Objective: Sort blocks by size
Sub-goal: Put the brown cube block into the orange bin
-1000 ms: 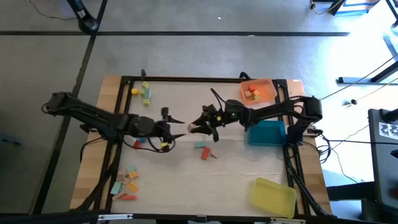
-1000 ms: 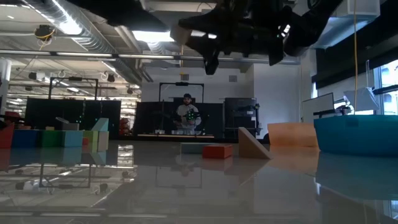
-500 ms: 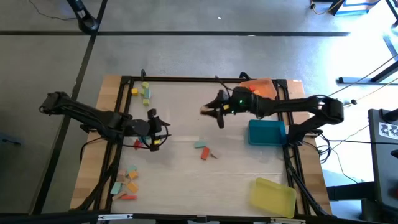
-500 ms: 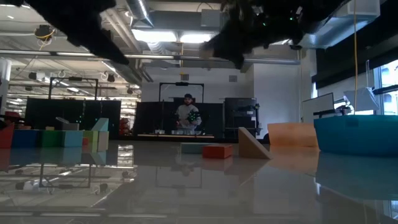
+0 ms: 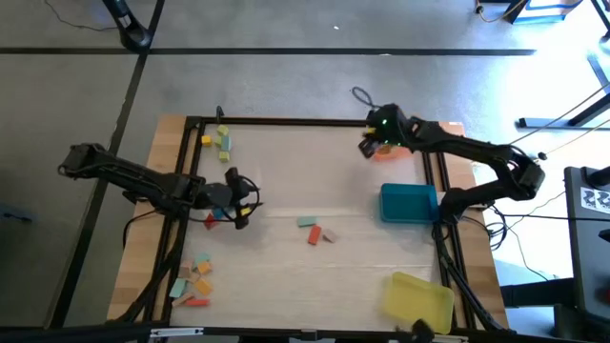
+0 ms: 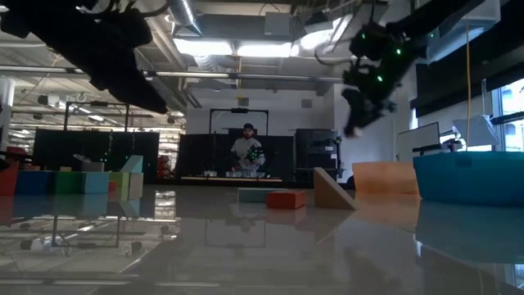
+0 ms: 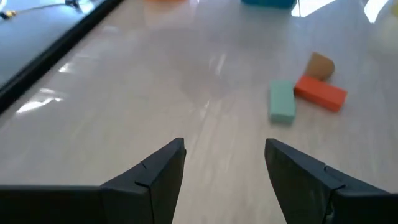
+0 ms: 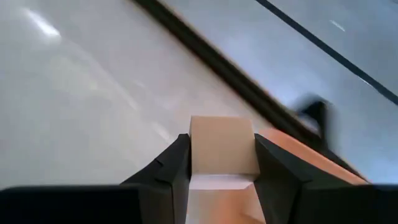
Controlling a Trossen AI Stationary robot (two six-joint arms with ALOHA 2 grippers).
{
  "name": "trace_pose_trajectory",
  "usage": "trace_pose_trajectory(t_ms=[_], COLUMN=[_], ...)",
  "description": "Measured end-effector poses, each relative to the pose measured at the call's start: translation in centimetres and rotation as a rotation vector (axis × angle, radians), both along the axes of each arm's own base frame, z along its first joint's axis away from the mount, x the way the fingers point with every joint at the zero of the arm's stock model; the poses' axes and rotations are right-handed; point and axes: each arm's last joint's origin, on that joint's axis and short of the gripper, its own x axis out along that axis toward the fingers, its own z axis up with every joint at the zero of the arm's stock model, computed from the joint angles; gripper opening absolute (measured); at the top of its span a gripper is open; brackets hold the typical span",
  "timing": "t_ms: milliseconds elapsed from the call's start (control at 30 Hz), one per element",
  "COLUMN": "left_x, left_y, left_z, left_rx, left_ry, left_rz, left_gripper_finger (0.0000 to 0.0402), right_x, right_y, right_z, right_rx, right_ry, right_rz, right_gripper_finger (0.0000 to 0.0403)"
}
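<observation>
Gripping one tan block [image 8: 221, 148], visible only in its wrist view, the right tool [image 5: 367, 146] hung by the orange tray [image 5: 412, 140]; the left tool [image 7: 225, 165] gaped empty, three blocks [image 7: 282, 101] ahead.

No readable text.
We find no legible words, labels, brands or numbers anywhere; a black-and-white patterned marker [image 5: 598, 199] at the high view's right edge carries nothing we can read.

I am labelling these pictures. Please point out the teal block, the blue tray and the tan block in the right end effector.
teal block [image 7: 282, 102], left wrist view, top face.
blue tray [image 5: 409, 203], high view, inside floor.
tan block [image 8: 221, 145], right wrist view, front face.
</observation>
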Motion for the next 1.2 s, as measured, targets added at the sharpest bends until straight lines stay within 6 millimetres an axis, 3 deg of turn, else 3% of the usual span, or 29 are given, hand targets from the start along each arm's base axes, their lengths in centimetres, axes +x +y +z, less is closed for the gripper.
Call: trace_pose_trajectory(t_ms=[200, 500, 1000, 1200], left_x=[0.3, 0.3, 1.5, 1.8], left_y=[0.7, 1.7, 2.9, 2.9], left_z=[-0.1, -0.1, -0.5, -1.2], left_rx=[0.036, 0.051, 0.118, 0.106], left_ry=[-0.055, -0.049, -0.053, -0.02], left_rz=[0.009, 0.055, 0.078, 0.082], left_gripper_finger=[0.0209, 0.0209, 0.0209, 0.0209], right_x=[-3.0, -5.1, -4.9, -4.9], right_y=[-2.7, -4.4, -5.6, -5.7], right_z=[-0.3, -0.8, -4.4, -4.7], right_rx=[0.032, 0.059, 0.218, 0.225], right_ry=[0.027, 0.065, 0.159, 0.175], right_rz=[-0.133, -0.211, -0.209, -0.217], right_gripper_finger=[0.0141, 0.0141, 0.0142, 0.0185])
